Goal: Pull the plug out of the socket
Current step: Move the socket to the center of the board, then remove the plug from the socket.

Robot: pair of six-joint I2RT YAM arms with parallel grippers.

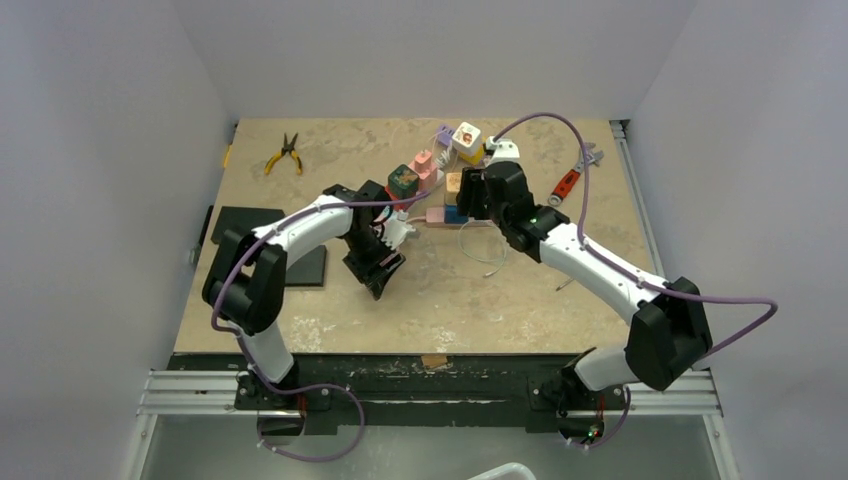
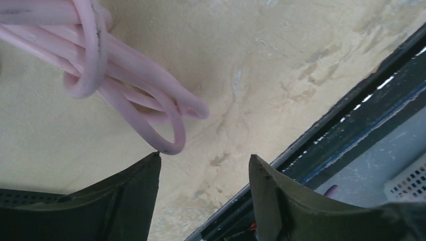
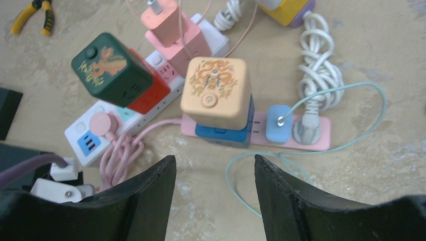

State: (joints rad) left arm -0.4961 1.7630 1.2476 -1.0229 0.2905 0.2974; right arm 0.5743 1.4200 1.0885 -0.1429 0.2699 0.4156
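Hovering over the far middle of the counter [image 1: 560,300], the right claw [image 3: 215,160] has its jaws well apart and grips nothing. The pink socket strip [image 3: 258,131] lies just beyond it, with an orange cube adapter [image 3: 216,93] stacked over its left part. The light blue plug [image 3: 279,123] sits seated in the strip, slightly right of the claw's gap. Nearer and leftward, the left claw [image 2: 205,158] is likewise parted and empty, just beside a coiled pink cable [image 2: 125,85]

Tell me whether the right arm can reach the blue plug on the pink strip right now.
Probably yes. The open right hand faces the pink strip, with the blue plug just ahead. Only a thin cable lies between them; the orange cube stands beside the plug, not over it.
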